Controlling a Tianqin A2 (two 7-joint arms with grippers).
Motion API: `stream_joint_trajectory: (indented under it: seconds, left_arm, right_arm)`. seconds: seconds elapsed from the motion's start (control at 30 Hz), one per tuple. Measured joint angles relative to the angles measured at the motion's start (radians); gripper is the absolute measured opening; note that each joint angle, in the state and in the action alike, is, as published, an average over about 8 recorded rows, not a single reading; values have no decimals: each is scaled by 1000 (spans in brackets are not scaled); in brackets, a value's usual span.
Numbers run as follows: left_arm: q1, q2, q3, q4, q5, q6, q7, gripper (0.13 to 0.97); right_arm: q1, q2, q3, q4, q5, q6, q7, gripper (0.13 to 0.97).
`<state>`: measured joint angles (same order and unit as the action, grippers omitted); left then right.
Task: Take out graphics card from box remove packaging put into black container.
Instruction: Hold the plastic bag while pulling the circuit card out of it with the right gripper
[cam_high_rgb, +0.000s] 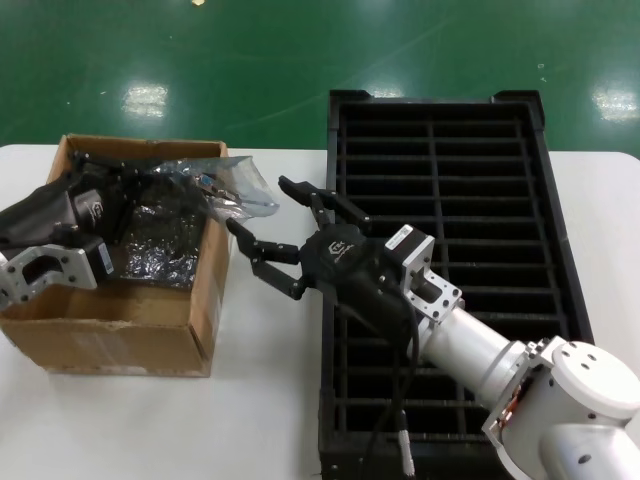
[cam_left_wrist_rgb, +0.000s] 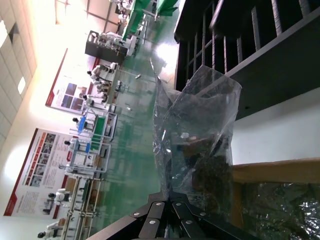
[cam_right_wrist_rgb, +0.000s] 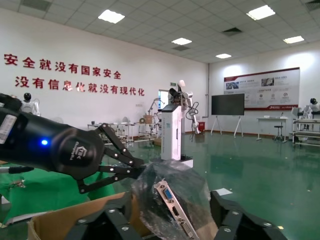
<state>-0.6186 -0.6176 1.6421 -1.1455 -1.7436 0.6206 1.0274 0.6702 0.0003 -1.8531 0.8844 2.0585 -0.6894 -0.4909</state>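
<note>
The graphics card (cam_right_wrist_rgb: 172, 207) sits inside the translucent packaging (cam_high_rgb: 238, 190), its silver bracket and blue port showing through. My left gripper (cam_high_rgb: 160, 178) reaches over the brown box (cam_high_rgb: 120, 330) and is shut on one end of the packaging (cam_left_wrist_rgb: 200, 130), holding it out past the box's right wall. In the left wrist view the fingers meet on the plastic. My right gripper (cam_high_rgb: 258, 205) is open, with its fingers (cam_right_wrist_rgb: 115, 220) either side of the bag's free end and apart from it. The black container (cam_high_rgb: 560, 200) lies under the right arm.
Dark, shiny wrapped bundles (cam_high_rgb: 160, 240) lie in the box under the left arm. The box and the container stand side by side on a white table (cam_high_rgb: 260, 400), with a strip of bare table between them. Green floor lies beyond the table's far edge.
</note>
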Motion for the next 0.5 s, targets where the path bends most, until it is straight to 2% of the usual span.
stream_joint_trajectory:
  seconds: [0.07,0.33,0.5]
  left_arm:
    - [8,-2,-4,-9,-4,4,1,140]
    - [43,-11,-23,-44,-17,9,-7,140]
    - [57,-15,-34,-56,-23,10,-11,140]
  right_arm:
    - [15,0,-9,-25,23,-4,-21,641]
    - [78,0,-66,-125,128,18,-117,423]
    - [111,0,-118,-175,197,54,-174,342]
